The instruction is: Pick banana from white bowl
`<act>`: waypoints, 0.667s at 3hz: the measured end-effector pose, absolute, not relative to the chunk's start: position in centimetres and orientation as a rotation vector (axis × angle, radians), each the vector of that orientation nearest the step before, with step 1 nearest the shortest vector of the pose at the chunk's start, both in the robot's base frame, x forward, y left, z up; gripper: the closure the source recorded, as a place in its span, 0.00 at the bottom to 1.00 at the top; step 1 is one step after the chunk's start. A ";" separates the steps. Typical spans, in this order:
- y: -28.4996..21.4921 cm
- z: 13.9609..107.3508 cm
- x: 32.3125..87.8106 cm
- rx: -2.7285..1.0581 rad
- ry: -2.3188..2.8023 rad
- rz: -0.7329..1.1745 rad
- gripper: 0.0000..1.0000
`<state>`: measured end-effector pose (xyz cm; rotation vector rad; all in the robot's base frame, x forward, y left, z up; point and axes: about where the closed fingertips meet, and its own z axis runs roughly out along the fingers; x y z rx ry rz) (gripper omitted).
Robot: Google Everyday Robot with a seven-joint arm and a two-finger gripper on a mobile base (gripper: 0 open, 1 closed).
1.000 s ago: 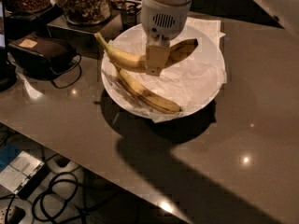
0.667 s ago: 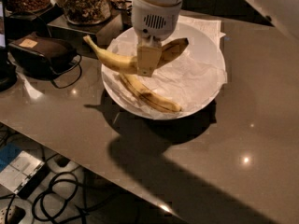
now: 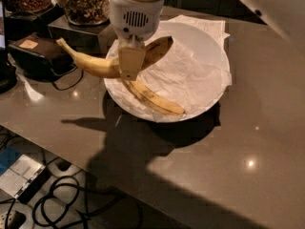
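1. Progress check: the grab itself looks done. The thick, strongly curved yellow banana [image 3: 93, 65] is pinched around its middle by the robot's white-bodied claw [image 3: 130, 71]. One tan finger [image 3: 131, 58] is seen pressed across the front of it, and the other is hidden behind the fruit.
2. That banana is held crosswise above the left rim of the wide, shallow white bowl [image 3: 193, 32]. Its stem end is poked out past the rim over the glossy grey-brown worktop [image 3: 238, 147], and its dark blunt tip is pointed back over the bowl.
3. No contact with the bowl can be made out, and a banana-shaped shadow is thrown on the worktop below. So it's judged to be up in the air, not resting on anything.
4. A slimmer, straighter banana with long dark streaks [image 3: 153, 98] is lying on the crinkled white paper lining [image 3: 188, 75], just under the claw. It isn't gripped at all, so the right fruit seems to have been picked.
5. What's left is probably just carrying the fruit fully clear of the bowl, so the task is judged nearly finished.
6. One thing to watch: the glass jars of snacks [image 3: 83, 1] and the dark box with a cable [image 3: 35, 51] are parked near the stem end.
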<state>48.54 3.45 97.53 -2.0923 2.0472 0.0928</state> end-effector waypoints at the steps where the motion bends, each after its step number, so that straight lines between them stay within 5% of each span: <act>1: 4.8 98.1 47.4 -2.137 1.983 0.059 1.00; 2: 5.2 98.2 47.8 -2.118 1.969 0.061 1.00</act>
